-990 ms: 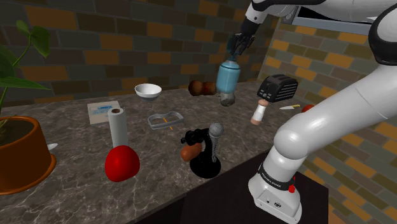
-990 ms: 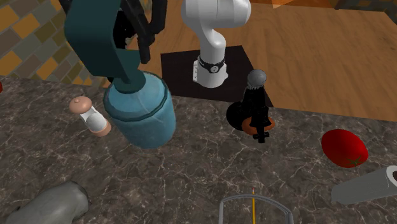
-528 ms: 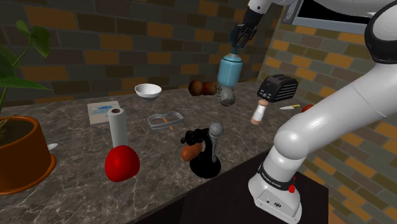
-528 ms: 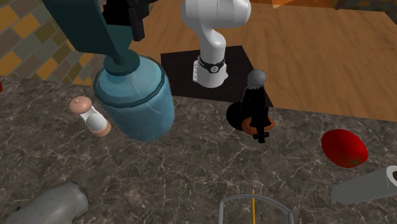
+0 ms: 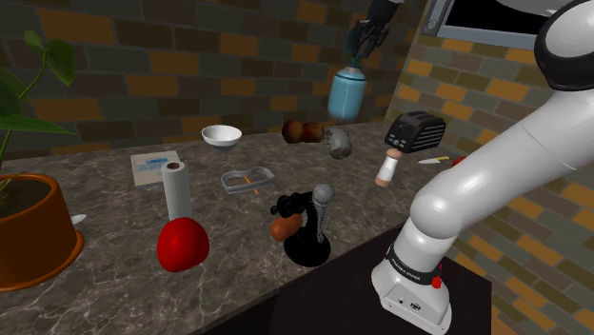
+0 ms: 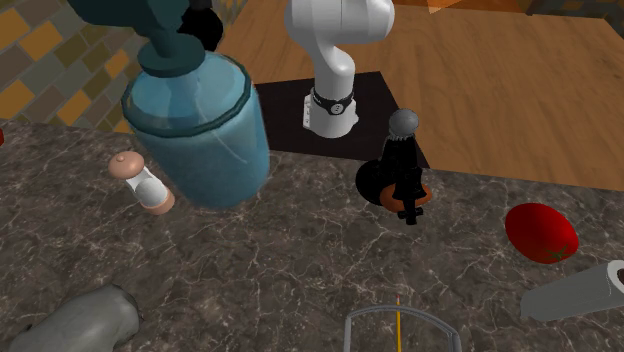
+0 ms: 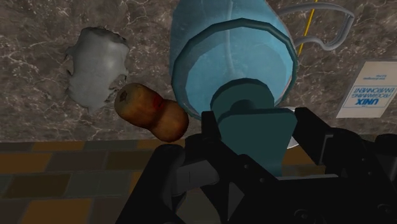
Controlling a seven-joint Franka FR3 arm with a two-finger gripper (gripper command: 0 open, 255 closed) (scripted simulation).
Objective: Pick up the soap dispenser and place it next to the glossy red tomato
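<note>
The pale blue, rounded soap dispenser [image 5: 346,93] with a teal pump is held clear above the dark marbled table [image 5: 114,276], in the upper centre-right of the shoulder view. Its pump is clamped between the black jaws. The glossy red tomato [image 5: 182,244] is seen well apart, at lower left. On a white booklet [image 7: 372,89], "UNIX" can be read.

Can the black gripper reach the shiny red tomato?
Probably yes: the black gripper holds the blue soap dispenser high up, though a white paper roll stands beside the glossy red tomato.
</note>
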